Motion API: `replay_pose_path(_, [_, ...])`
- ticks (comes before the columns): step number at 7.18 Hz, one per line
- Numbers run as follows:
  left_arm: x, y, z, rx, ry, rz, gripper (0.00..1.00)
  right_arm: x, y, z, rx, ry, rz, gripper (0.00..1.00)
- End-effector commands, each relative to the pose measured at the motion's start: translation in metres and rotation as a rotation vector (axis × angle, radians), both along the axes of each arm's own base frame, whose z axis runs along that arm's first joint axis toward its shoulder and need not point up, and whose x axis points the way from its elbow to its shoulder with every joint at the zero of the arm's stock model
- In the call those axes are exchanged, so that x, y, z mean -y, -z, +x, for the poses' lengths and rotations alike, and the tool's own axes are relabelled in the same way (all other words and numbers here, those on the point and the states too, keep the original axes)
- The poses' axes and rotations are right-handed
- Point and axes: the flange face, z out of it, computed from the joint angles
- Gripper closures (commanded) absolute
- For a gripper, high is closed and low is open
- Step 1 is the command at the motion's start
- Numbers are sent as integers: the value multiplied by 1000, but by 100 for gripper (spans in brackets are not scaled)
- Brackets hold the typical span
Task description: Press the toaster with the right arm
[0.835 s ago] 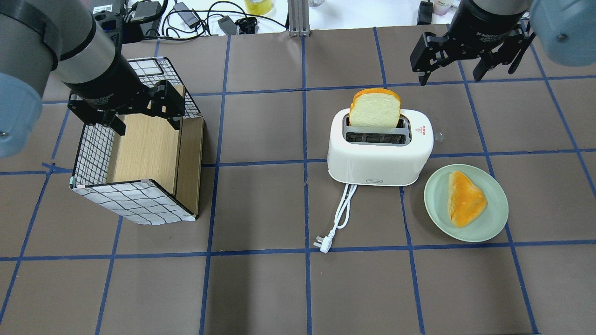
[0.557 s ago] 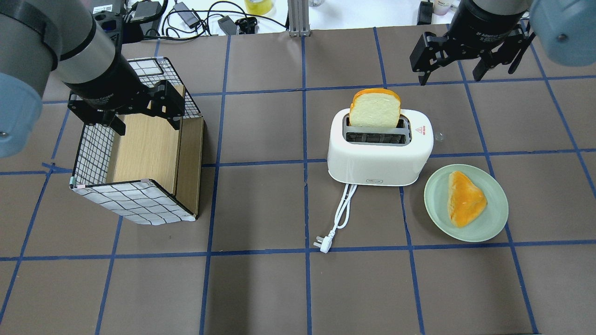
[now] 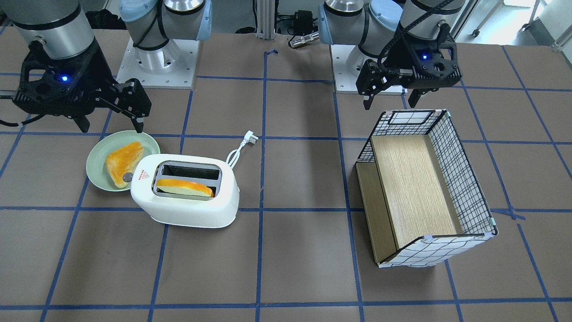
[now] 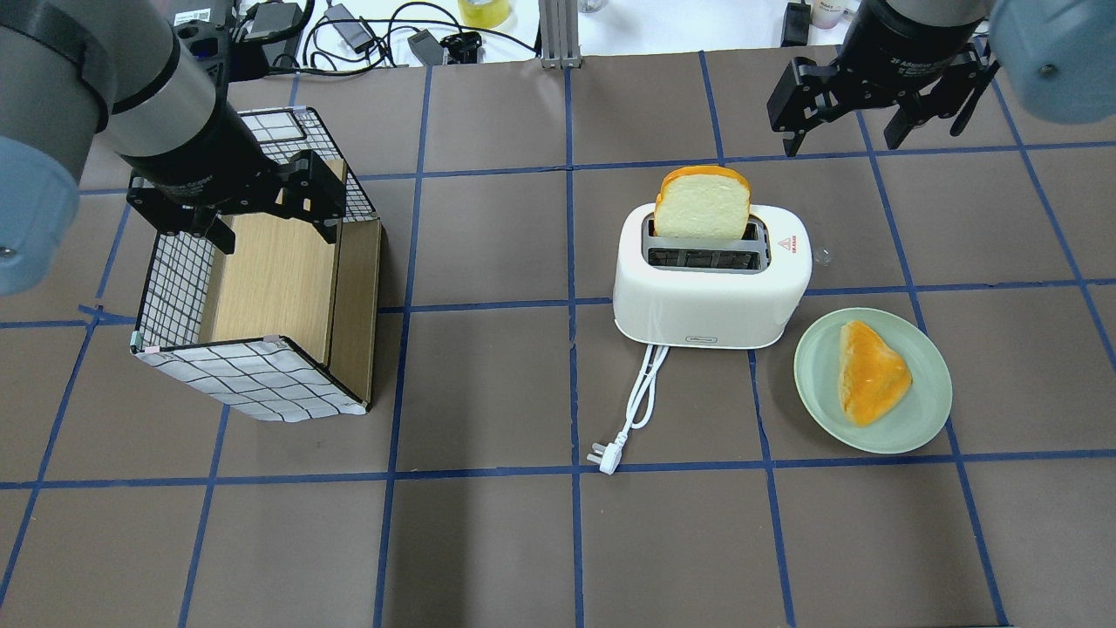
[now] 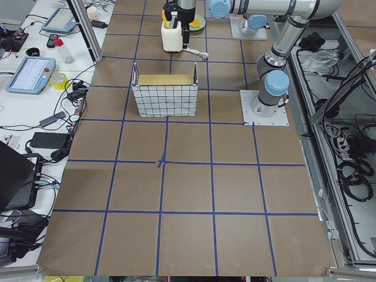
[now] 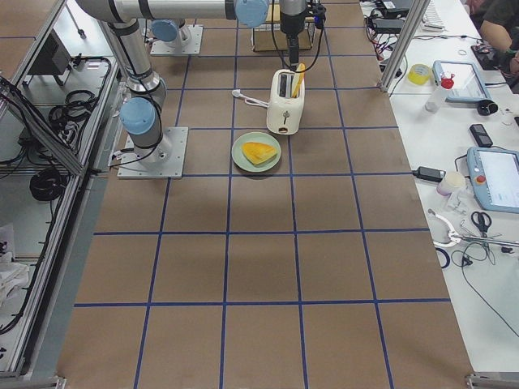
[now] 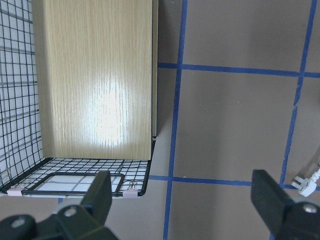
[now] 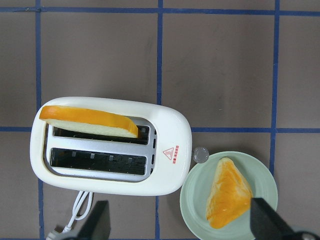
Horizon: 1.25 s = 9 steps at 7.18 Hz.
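Note:
The white toaster (image 4: 711, 292) stands mid-table, and a slice of bread (image 4: 702, 205) sticks up from its far slot. It also shows in the front view (image 3: 185, 199) and the right wrist view (image 8: 110, 145). Its small grey knob (image 8: 200, 154) is on the end facing the plate. Its cord and plug (image 4: 610, 453) lie on the near side. My right gripper (image 4: 874, 139) hangs open and empty, raised, beyond and right of the toaster. In the front view it (image 3: 80, 118) is behind the plate. My left gripper (image 4: 235, 225) is open and empty over the wire basket.
A pale green plate (image 4: 924, 410) holding a piece of toast (image 4: 872, 371) sits right of the toaster. A wire basket with a wooden shelf (image 4: 253, 375) lies on its side at the left. Cables and clutter line the far table edge.
My right gripper has shifted very slightly toward the far table edge. The toaster, the bread and the left arm have not moved.

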Motion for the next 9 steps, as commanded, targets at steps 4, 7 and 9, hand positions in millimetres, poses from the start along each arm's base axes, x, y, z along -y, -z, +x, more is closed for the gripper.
replay_pose_path(4, [0, 0, 0, 0, 0, 0, 0, 1, 1, 1, 14, -11, 2, 0])
replay_pose_path(7, [0, 0, 0, 0, 0, 0, 0, 16, 9, -52, 4, -78, 17, 0])
replay_pose_path(9, [0, 0, 0, 0, 0, 1, 0, 33, 31, -105, 116, -93, 28, 12])
